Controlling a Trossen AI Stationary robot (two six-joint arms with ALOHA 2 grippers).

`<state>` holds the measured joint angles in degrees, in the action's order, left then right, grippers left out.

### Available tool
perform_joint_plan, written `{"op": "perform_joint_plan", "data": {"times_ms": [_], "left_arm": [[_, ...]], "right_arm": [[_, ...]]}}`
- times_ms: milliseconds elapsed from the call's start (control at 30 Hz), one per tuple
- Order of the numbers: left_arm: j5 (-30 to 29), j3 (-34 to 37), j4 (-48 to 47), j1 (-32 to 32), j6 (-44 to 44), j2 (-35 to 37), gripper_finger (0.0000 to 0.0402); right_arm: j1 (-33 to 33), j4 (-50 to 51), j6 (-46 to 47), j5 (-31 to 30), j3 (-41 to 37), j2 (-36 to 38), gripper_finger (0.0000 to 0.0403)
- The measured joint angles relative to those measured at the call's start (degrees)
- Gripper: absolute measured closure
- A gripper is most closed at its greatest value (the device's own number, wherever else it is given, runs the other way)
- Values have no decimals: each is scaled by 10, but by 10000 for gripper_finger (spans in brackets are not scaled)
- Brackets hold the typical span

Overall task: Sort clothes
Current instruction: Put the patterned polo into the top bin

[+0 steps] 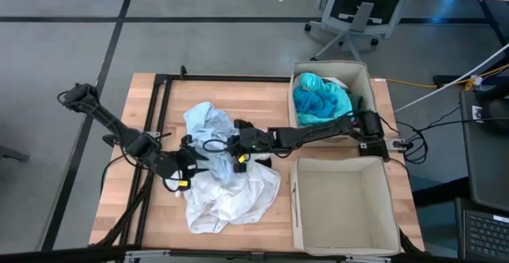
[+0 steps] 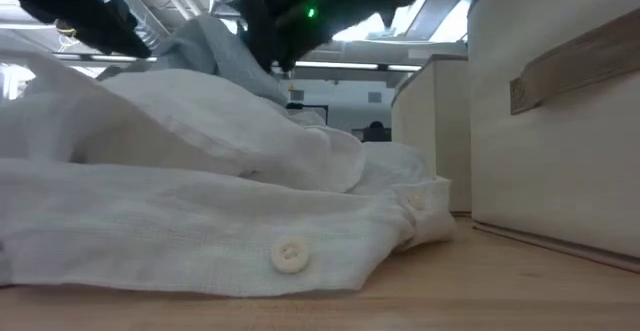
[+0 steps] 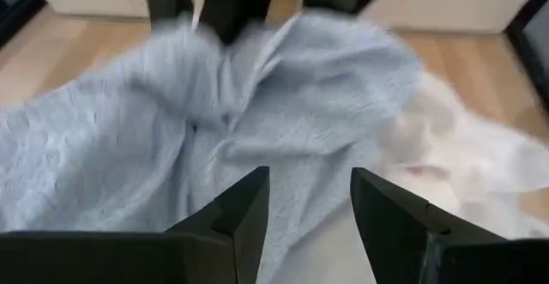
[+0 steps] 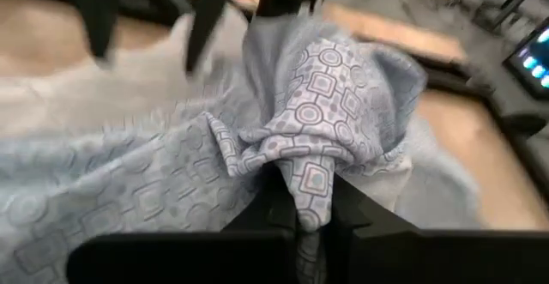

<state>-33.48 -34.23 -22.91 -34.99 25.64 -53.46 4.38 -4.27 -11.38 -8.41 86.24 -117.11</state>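
A pale blue patterned garment lies bunched at the table's middle, partly on a white buttoned garment that is spread toward the near edge. Both also show in the low view, the white one in front and the pale blue one behind it. My right gripper reaches in from the right and is shut on the pale blue garment. My left gripper is open just left of it, its fingers over the pale blue cloth. Teal and dark green clothes lie in the far box. My right gripper pinches a bunched fold of the pale blue garment between its two fingers, several layers thick. The cloth rises in a gathered peak beyond the fingers, and the rest of it trails down onto the table and the white garment.
Two beige fabric boxes stand at the table's right: the far one holds clothes, and the near one shows its bare bottom. A black frame runs along the table's left part. An office chair stands beyond the far edge.
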Motion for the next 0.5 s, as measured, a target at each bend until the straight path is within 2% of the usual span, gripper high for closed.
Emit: {"op": "perform_joint_plan", "data": {"times_ms": [500], "left_arm": [[-64, 1, -32, 0, 29, -1, 247]], "right_arm": [[-50, 79, -27, -17, 1, 148, 387]]}}
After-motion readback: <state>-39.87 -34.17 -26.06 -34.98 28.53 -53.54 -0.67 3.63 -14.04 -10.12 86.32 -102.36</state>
